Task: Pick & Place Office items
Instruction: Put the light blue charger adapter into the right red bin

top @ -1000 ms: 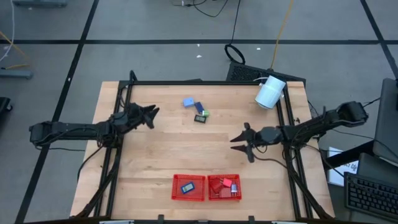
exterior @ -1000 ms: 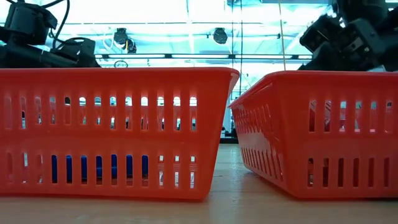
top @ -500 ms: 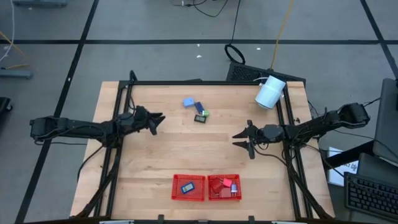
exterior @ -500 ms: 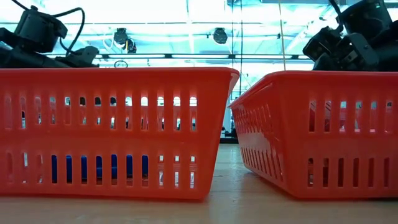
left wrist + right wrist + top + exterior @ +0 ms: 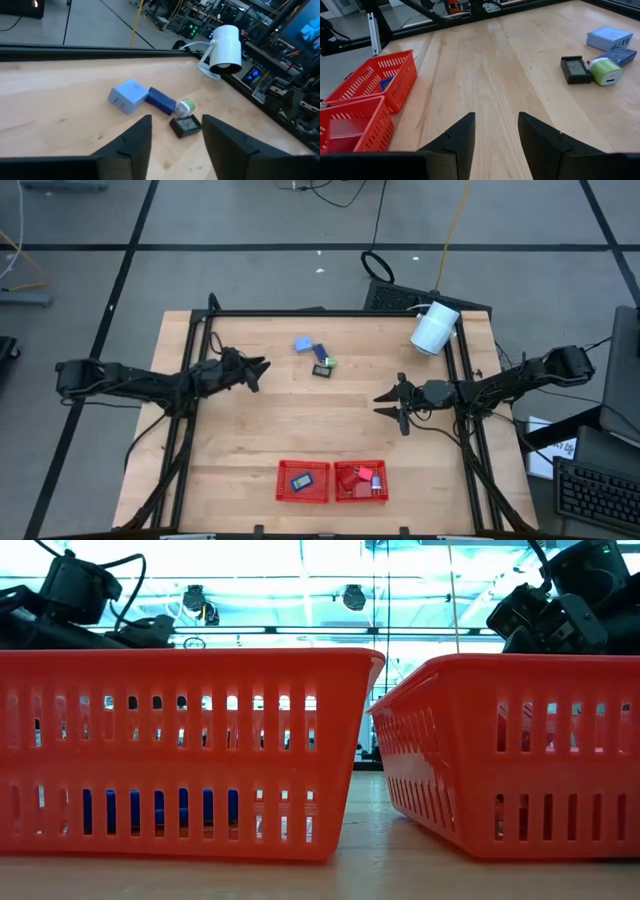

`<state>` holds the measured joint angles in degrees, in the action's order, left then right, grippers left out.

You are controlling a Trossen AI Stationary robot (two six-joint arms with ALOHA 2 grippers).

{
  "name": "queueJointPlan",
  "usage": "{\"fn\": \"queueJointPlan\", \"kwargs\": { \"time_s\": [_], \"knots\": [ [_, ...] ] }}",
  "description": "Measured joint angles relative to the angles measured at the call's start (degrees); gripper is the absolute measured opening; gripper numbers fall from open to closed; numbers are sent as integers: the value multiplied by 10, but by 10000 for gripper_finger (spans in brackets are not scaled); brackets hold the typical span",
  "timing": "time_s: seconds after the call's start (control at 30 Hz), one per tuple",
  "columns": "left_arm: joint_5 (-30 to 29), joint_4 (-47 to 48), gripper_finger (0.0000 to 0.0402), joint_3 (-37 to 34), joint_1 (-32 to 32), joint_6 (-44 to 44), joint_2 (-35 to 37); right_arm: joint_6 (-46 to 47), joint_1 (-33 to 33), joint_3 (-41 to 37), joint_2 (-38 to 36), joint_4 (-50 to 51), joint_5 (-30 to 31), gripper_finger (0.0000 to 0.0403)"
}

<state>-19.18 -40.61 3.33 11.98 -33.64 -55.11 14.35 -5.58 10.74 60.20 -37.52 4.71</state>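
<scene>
Left pincer (image 5: 262, 368): parted, nothing held; light blue block (image 5: 129, 95), dark blue block (image 5: 160, 99), green piece (image 5: 186, 106), black piece (image 5: 185, 125) were found just ahead. Right pincer (image 5: 381, 405): parted, empty.

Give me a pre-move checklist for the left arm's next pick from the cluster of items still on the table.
1. Left gripper empty with fingers apart: ok.
2. Targets in sight: light blue block, dark blue piece, green-capped piece and black piece all lie ahead of it: ok.
3. Items separated enough for a clean single grab: not ok, they lie bunched, the dark blue piece against the light blue block.
4. Right gripper away from the cluster, waiting over bare wood: ok.
5. Red trays free to receive, each already holding pieces but with room: ok.
6. White cylinder clear of the approach: ok, it lies at the table's far right corner.
</scene>
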Motion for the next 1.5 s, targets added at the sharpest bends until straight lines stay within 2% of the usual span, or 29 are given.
{"fn": "queueJointPlan", "kwargs": {
  "time_s": [0.13,0.23,0.37,0.5,0.7,1.0,1.27,1.5],
  "knots": [
    [-3,3,229,44,0,1,-52,0,0,0,0,0,0,139],
    [-4,39,276,103,2,21,-107,0,0,0,0,-1,1,139],
    [25,173,325,213,25,82,-185,3,0,0,0,-8,1,139],
    [78,330,351,334,67,142,-268,17,0,0,0,-9,0,139],
    [108,449,362,475,119,242,-369,17,0,0,0,-9,0,139],
    [149,558,363,601,176,279,-475,14,0,0,0,-8,-3,139],
    [206,588,363,649,198,312,-538,10,0,0,0,-7,-3,139],
    [177,606,363,648,205,345,-559,1,0,0,0,-4,-3,139]
  ]
}}
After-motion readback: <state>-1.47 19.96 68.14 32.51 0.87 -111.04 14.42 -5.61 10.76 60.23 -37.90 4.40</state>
